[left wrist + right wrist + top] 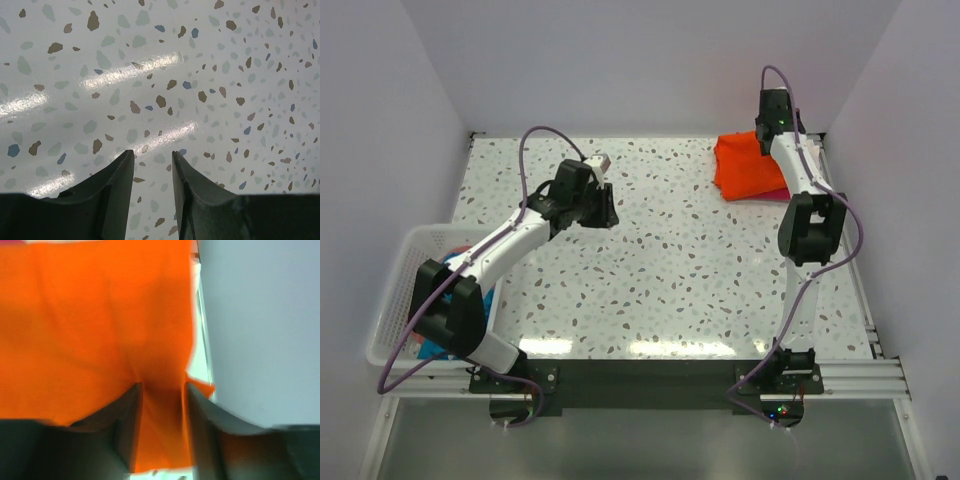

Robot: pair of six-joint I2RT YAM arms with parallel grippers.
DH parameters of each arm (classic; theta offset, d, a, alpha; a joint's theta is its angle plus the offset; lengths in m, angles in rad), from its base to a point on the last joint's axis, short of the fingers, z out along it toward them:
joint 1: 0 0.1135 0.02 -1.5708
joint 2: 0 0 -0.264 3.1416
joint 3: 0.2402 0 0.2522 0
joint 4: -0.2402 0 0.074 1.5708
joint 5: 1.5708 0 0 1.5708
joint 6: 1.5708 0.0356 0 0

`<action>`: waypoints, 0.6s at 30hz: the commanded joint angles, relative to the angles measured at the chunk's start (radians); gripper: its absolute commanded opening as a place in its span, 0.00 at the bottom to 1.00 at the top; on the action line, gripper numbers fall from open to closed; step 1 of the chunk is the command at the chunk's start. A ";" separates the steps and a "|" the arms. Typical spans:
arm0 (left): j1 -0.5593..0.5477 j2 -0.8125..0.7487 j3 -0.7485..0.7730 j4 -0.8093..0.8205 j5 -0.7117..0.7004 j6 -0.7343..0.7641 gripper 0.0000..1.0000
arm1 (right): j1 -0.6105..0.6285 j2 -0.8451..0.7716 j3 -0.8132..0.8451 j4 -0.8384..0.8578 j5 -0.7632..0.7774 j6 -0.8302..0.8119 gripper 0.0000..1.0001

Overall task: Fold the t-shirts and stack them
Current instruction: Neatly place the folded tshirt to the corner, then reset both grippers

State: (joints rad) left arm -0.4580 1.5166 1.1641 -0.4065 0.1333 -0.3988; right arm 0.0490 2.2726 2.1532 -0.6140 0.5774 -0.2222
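Note:
A folded bright orange t-shirt (745,165) lies at the table's back right corner, with a strip of magenta-pink t-shirt (775,193) showing under its near edge. My right gripper (766,143) points down onto the orange t-shirt (90,330). In the right wrist view, my right gripper (162,386) has its jaws apart, with orange cloth lying between and below them. My left gripper (608,212) hovers over bare speckled table left of centre. In the left wrist view, my left gripper (153,155) is open and holds nothing. A bit of teal-blue cloth (491,297) shows in the basket beneath the left arm.
A white slatted basket (405,262) stands off the table's left edge, mostly hidden by the left arm. The right wall (260,325) is close beside the right gripper. The back wall runs just behind the orange t-shirt.

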 commanded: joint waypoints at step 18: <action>0.010 -0.053 -0.006 0.038 0.005 0.026 0.44 | 0.020 -0.361 -0.297 0.048 -0.318 0.457 0.99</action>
State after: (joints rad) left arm -0.4580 1.5173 1.1629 -0.4049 0.1425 -0.3988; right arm 0.0261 2.0544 1.9350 -0.6235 0.3458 0.1356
